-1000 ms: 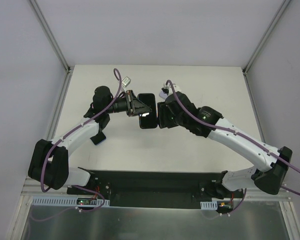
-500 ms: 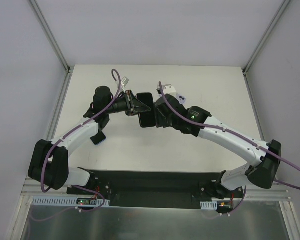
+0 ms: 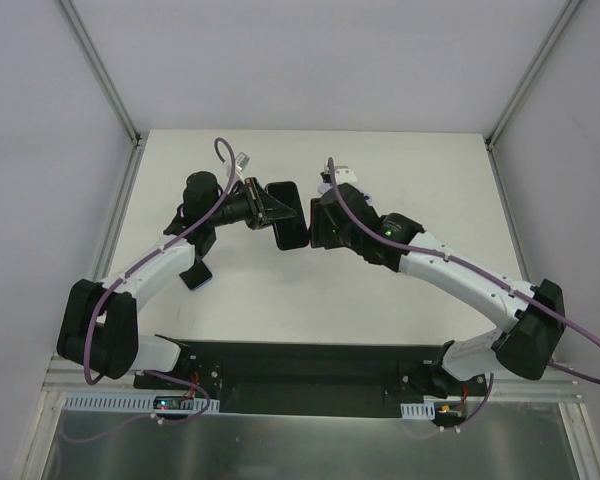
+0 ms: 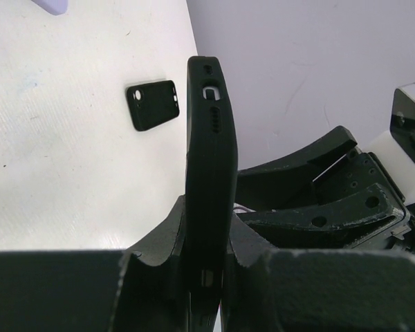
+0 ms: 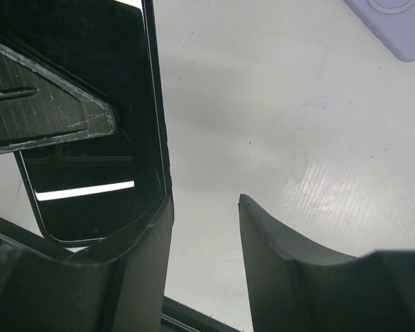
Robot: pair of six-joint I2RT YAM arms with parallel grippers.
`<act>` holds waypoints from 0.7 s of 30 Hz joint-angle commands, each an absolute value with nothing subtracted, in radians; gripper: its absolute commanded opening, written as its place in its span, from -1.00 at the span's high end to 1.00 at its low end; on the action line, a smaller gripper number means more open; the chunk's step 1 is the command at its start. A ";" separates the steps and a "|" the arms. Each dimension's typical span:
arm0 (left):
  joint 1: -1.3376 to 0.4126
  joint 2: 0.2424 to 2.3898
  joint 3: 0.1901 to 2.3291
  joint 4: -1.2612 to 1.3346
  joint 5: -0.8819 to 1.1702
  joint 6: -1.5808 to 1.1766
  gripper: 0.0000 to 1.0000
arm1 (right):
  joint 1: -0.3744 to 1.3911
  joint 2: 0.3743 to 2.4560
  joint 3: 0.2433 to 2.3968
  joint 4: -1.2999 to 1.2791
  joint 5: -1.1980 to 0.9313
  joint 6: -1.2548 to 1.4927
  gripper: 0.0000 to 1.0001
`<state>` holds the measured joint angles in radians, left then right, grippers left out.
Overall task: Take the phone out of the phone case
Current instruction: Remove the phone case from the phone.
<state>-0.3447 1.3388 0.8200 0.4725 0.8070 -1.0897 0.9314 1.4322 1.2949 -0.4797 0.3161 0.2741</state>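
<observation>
The left pincer (image 3: pixel 270 207) is clamped on the phone (image 5: pixel 90 159), one finger across its dark screen, and holds it in the air over the middle of the counter (image 3: pixel 400 170). The phone sits in its black phone case (image 4: pixel 209 138), long axis crosswise to that pincer and running roughly near-to-far, screen facing up. The right pincer (image 5: pixel 205 200) stands parted and grips nothing, one finger against the phone's long edge. A spare black case (image 4: pixel 152 104) lies flat on the counter. I can make out no lettering.
</observation>
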 commanded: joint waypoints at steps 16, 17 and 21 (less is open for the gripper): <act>-0.354 1.163 0.933 0.836 0.954 -1.350 1.00 | 0.928 1.715 1.321 -0.824 0.454 0.247 0.16; -0.354 1.161 0.933 0.839 0.954 -1.351 1.00 | 0.928 1.721 1.319 -0.825 0.460 0.248 0.17; -0.353 1.152 0.942 0.842 0.950 -1.361 1.00 | 0.928 1.743 1.304 -0.819 0.453 0.256 0.16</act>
